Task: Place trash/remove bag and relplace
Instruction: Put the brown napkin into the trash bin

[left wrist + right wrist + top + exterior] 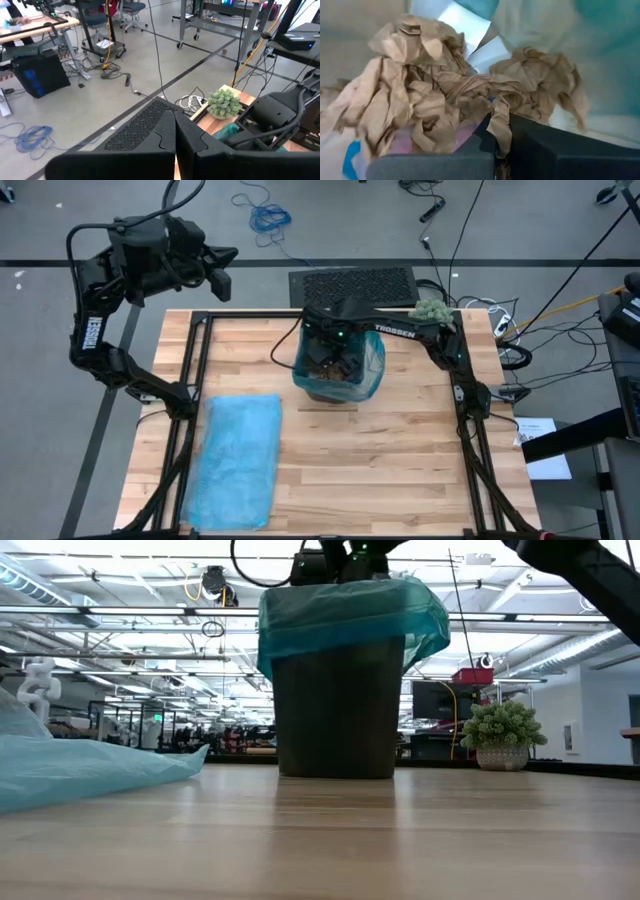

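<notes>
The dark trash bin (338,385) stands mid-table, lined with a teal bag (350,615) folded over its rim. Inside it lies the trash (420,85): crumpled brown paper wads with white scraps and a pink piece underneath. My right gripper (497,127) reaches down into the bin (338,710) from above and is shut on a brown paper wad. My left gripper (175,135) is shut on nothing, raised beyond the table's far left corner (215,270). A spare light-blue bag (235,460) lies flat on the near left of the table. My right gripper pinches a twisted strip of brown paper (501,117) between its two fingers, coming from above and pointing down into the bin. The strip belongs to the wads, which rest on the heap inside the bag.
A potted grey-green plant (432,310) sits at the table's far right edge. A black perforated mat (352,285) lies beyond the far edge. Cables run over the floor around the table. Bare wood shows on the near right (400,470).
</notes>
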You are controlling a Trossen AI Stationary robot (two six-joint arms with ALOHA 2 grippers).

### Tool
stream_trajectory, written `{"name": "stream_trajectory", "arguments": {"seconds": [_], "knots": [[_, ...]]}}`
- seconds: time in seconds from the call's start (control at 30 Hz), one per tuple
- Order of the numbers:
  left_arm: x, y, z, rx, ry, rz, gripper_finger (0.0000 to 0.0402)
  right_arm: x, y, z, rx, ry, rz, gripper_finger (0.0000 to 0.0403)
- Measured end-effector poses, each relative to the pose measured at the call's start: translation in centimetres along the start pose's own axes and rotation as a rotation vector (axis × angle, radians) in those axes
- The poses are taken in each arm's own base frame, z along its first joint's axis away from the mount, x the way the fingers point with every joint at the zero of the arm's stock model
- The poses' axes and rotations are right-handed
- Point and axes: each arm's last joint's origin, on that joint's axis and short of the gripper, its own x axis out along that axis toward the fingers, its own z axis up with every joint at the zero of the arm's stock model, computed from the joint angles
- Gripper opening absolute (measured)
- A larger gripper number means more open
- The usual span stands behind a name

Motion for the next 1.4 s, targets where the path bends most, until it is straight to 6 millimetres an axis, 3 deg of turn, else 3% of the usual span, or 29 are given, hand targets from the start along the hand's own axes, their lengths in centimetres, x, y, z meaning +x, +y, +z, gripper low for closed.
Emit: {"name": "stream_trajectory", "arguments": {"seconds": [0.33, 0.57, 0.77, 1.0, 1.4], "knots": [[0.0, 0.0, -0.5, 0.012, 0.049, 0.003, 0.0, 3.8, -0.8, -0.1, 0.072, 0.029, 0.055, 0.0], [-0.1, 0.1, -0.6, 0.013, 0.056, 0.004, 0.0, 4.4, -0.9, 0.2, 0.069, 0.007, 0.066, 0.0], [-0.1, 0.1, -0.6, 0.013, 0.056, 0.004, 0.0, 5.3, -1.2, -0.8, 0.103, 0.021, 0.087, 0.0], [-0.1, 0.1, -0.6, 0.012, 0.056, 0.003, 0.0, 6.7, -0.4, -1.2, 0.13, 0.062, 0.139, 0.0002], [-0.1, 0.1, -0.6, -0.013, 0.055, 0.004, 0.0, 6.0, 3.2, 1.5, 0.15, 0.035, 0.306, 0.0002]]}}
